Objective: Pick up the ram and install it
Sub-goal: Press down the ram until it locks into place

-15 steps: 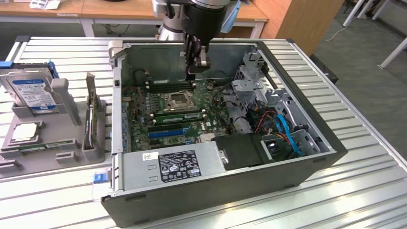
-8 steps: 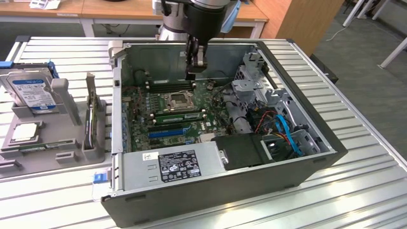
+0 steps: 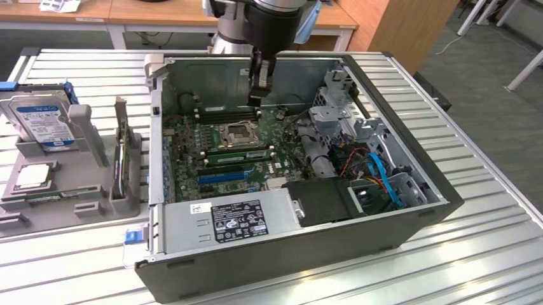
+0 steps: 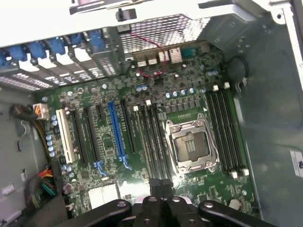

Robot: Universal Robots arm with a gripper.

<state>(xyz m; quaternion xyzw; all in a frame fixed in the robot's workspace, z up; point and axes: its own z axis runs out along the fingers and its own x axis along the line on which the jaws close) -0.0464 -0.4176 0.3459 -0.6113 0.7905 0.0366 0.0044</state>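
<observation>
On the worktop (image 3: 76,254), off to the hand's side toward the exterior view's left, a grey holder (image 3: 63,190) carries a hard drive (image 3: 42,121) and the ram (image 3: 126,149), standing on edge, well apart. The hand (image 3: 259,96), fingers pressed together and empty, hangs inside the open computer case (image 3: 407,165) above the motherboard (image 4: 156,127), beside the processor socket (image 4: 191,144).

Even overhead room light, scene bright. Glare stripes on ribbed metal table (image 3: 475,190). Case (image 3: 398,127) interior shadowed. Wrist view: case rim (image 4: 156,9) blown out white, motherboard (image 4: 142,142) soft, slightly hazy.
</observation>
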